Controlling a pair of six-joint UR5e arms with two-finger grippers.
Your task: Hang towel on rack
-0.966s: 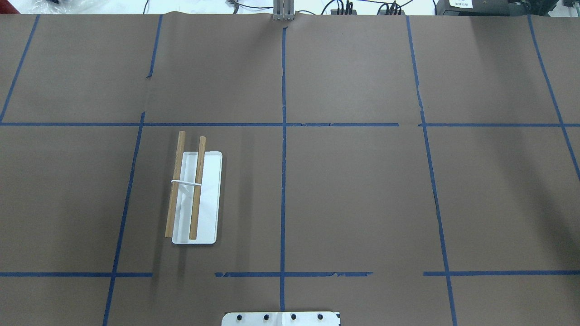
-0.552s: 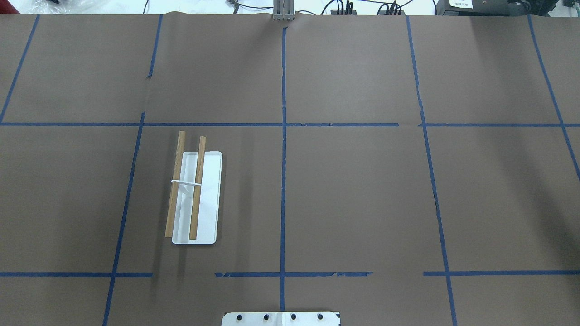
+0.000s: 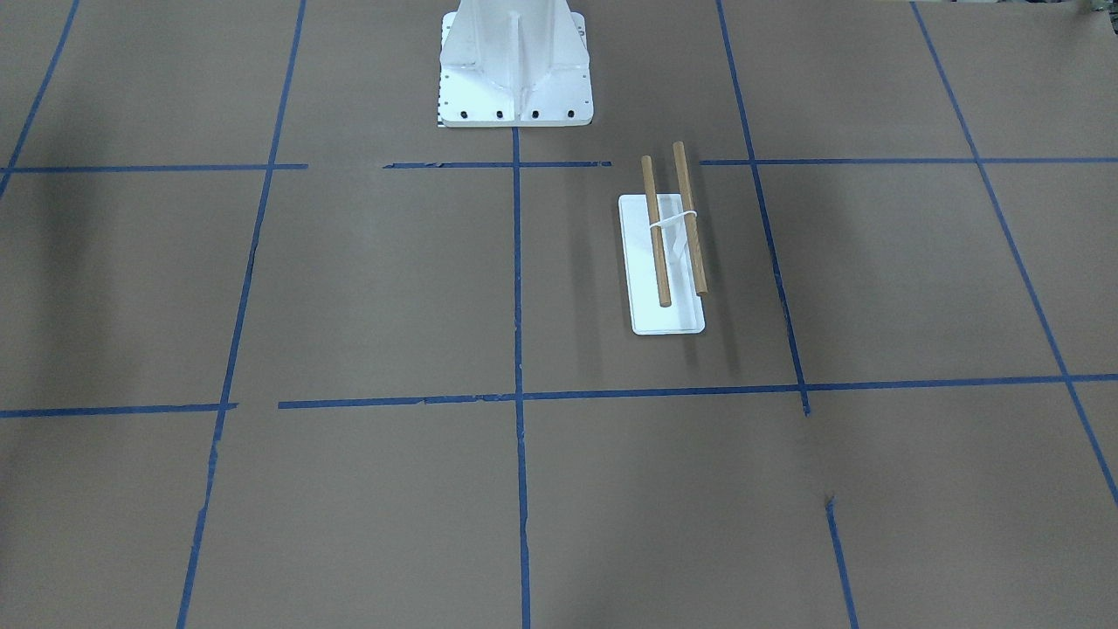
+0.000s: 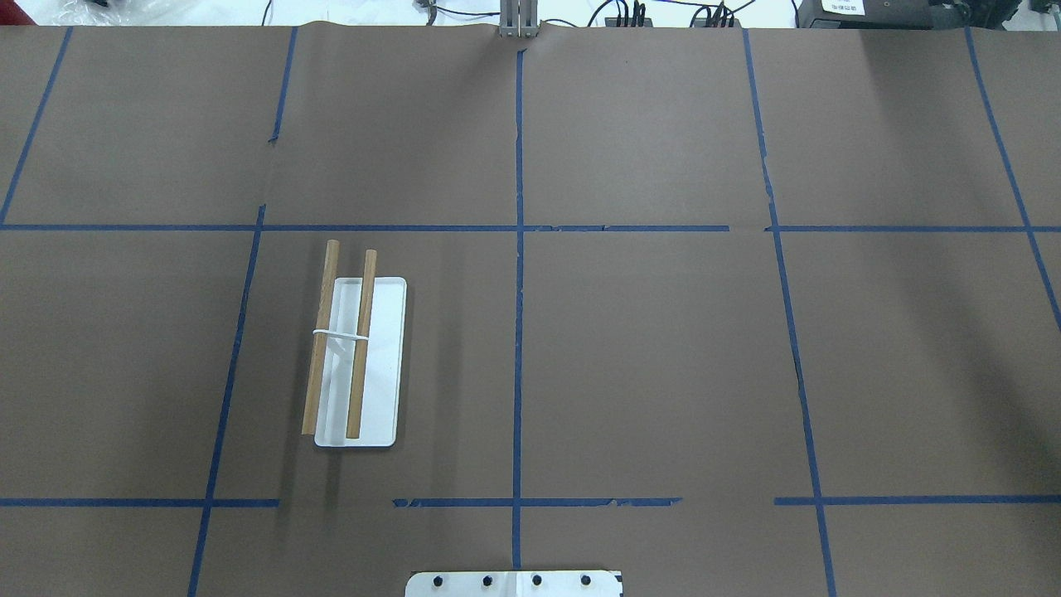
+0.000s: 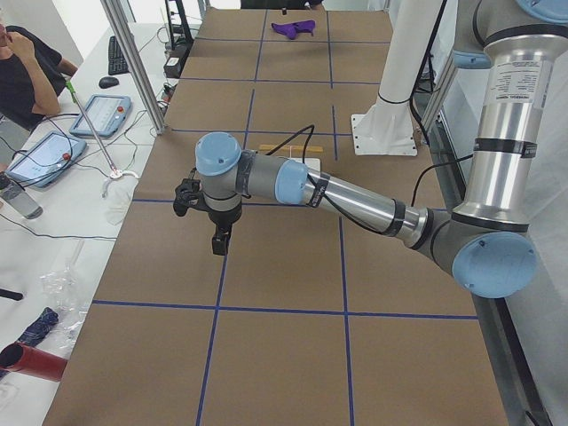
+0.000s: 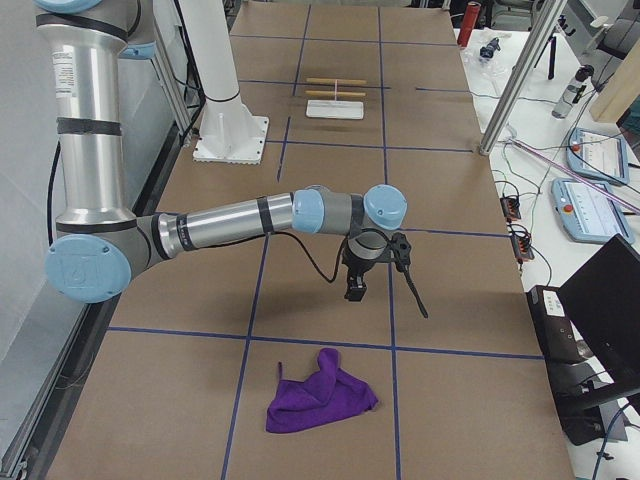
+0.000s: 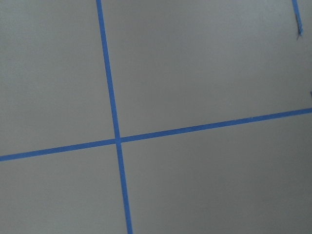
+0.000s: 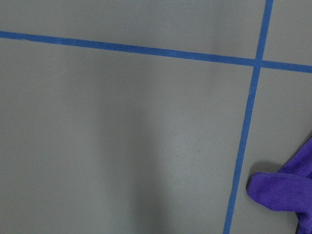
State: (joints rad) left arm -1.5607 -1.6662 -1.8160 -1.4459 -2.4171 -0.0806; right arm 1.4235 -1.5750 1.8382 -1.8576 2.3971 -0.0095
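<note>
The rack (image 4: 356, 356) has two parallel brown dowels on a white support and a flat white base. It stands on the brown table, left of centre in the overhead view, and shows in the front view (image 3: 668, 253) and far off in the right side view (image 6: 335, 95). The purple towel (image 6: 320, 405) lies crumpled on the table at the right end; one corner (image 8: 287, 190) shows in the right wrist view. My right gripper (image 6: 355, 290) hangs above the table just short of the towel. My left gripper (image 5: 217, 244) hangs over the left end. I cannot tell whether either is open or shut.
The white bolted pedestal (image 3: 515, 79) stands at the table's robot side. Blue tape lines (image 4: 518, 332) grid the brown paper. An operators' bench with tablets (image 5: 98, 115) and a metal post (image 5: 133, 62) runs along the far edge. A person (image 5: 22, 62) sits there.
</note>
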